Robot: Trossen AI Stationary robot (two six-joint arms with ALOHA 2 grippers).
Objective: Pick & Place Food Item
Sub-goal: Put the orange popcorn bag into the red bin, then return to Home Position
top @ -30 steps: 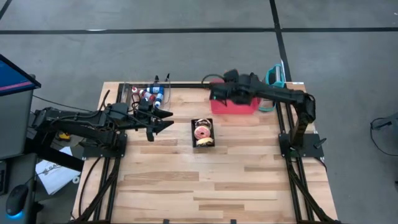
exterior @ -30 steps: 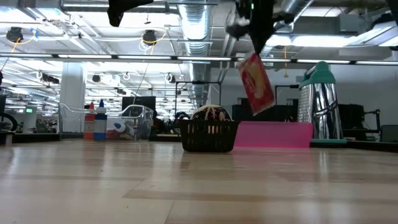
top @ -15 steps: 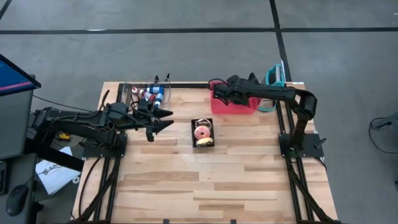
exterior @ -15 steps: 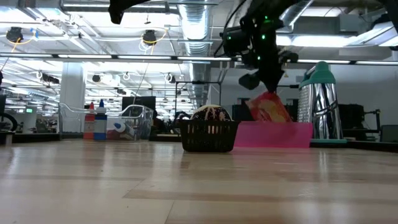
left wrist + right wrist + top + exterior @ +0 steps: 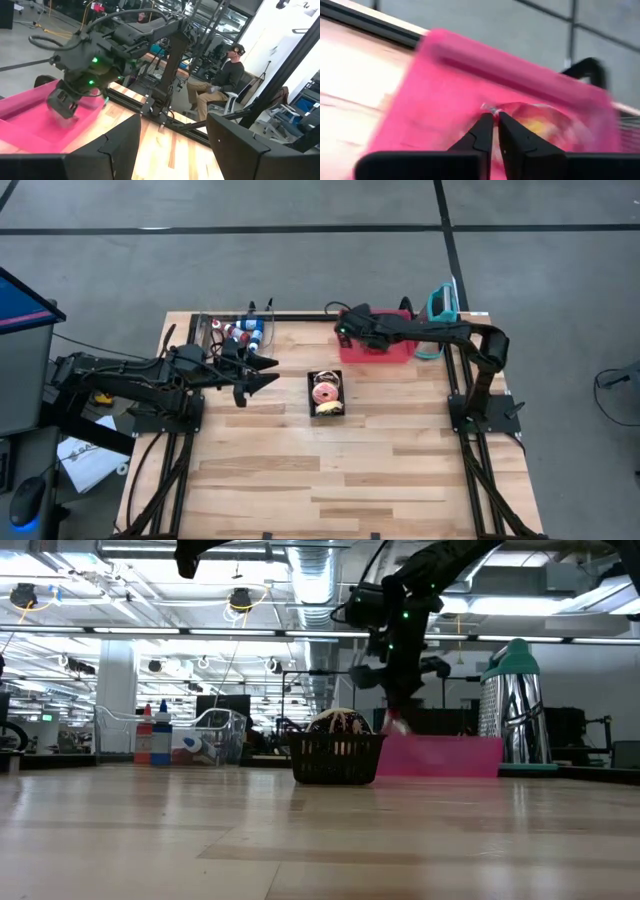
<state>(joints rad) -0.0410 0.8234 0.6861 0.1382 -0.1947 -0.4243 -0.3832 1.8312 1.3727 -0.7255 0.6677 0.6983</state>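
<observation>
Fingertips of my right gripper (image 5: 493, 121) sit nearly together, just parted, over a shiny red-and-yellow packet (image 5: 540, 122) hanging down into the pink bin (image 5: 385, 350) at the table's far edge. My left gripper (image 5: 262, 372) waits open near the left edge.

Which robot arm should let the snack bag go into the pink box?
The right one, probably. The right gripper is already over the pink bin, starting to let go of the snack packet. The left gripper waits open, far across the table by the bottles.
</observation>
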